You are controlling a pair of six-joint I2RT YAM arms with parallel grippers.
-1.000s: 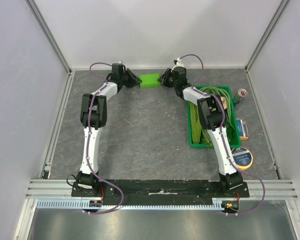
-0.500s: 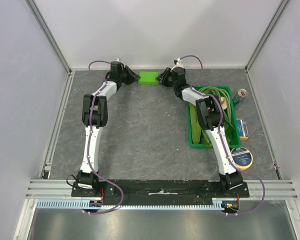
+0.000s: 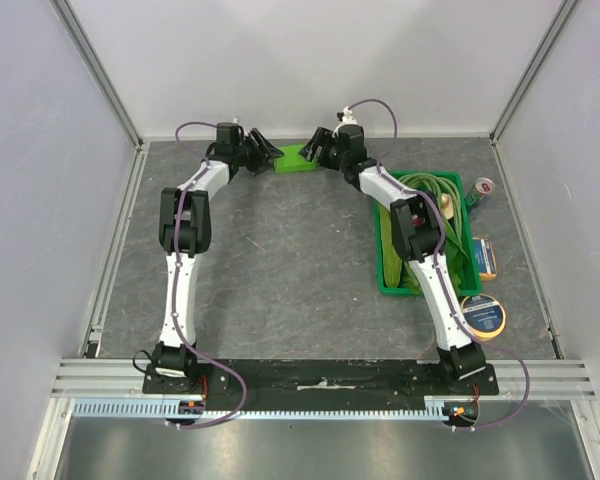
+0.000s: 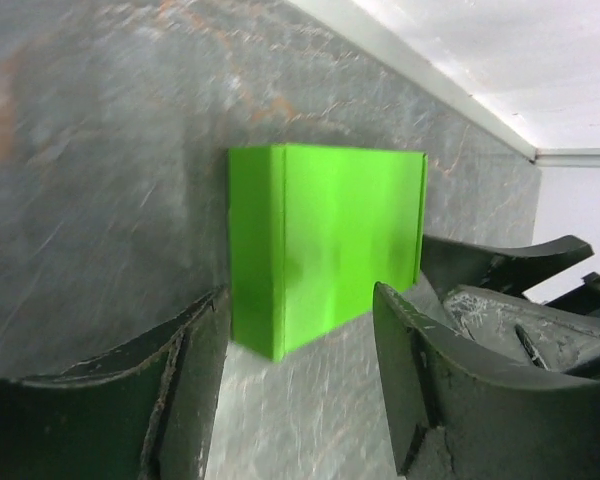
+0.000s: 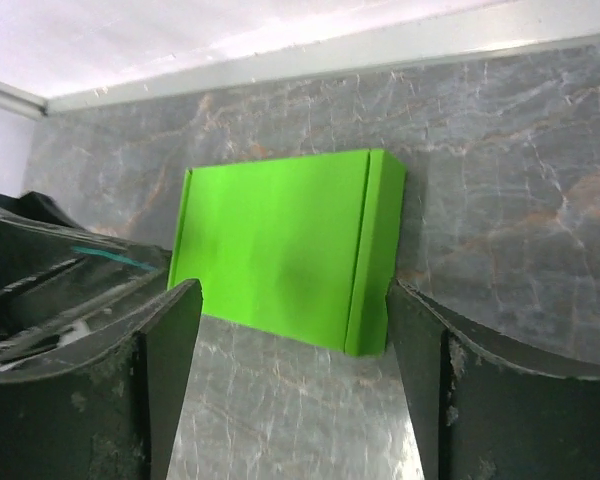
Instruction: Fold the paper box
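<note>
The small lime-green card box [image 3: 293, 157] lay folded up into a closed, shallow block on the grey stone-patterned surface [image 3: 280, 270], close to the far wall and well apart from the dark-green plastic crate [image 3: 388, 282] of long green vegetables on the right. Both arms reached to it from either side. The left claw [image 3: 265, 152] stood wide, and in its wrist view the box [image 4: 325, 255] sat in the gap between the two dark fingers [image 4: 185, 370], with grey surface showing on both sides of it. The right claw [image 3: 316, 150] was spread wide too; its wrist view showed the box [image 5: 280, 245] lying just beyond the fingertips [image 5: 175, 310], a creased side panel turned to the right. Whether either claw touched the card could not be told.
</note>
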